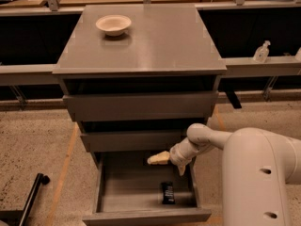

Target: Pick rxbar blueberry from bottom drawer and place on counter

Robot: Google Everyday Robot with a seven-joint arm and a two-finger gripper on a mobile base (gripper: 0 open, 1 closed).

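The bottom drawer [126, 188] stands pulled out at the foot of the grey cabinet, its flat floor open to view behind a low front lip. On that floor, toward the front right corner, lies the rxbar blueberry [168, 192], a small dark wrapped bar lying flat, its long side running front to back. It sits near the drawer's right wall and just behind the lip, touching nothing else that I can make out.

The gripper [159, 158] hangs over the back part of the open drawer, just under the front of the middle drawer [131, 141], its pale tip pointing left. It is above and behind the bar, apart from it and holding nothing; whether it is spread or closed I cannot tell. The cream-coloured arm [207, 138] reaches in from the right, and the robot's broad body [258, 178] fills the lower right corner.

Above, the top drawer [141, 106] is slightly out, like the middle one. The tabletop [160, 41] is a wide grey slab (faintly glossy), carrying a pale bowl [113, 24] near its back left corner. A small clear bottle [261, 52] stands on the narrow rail [277, 66] to the right. A black rod [32, 197] lies on the speckled floor [33, 140] at the lower left.
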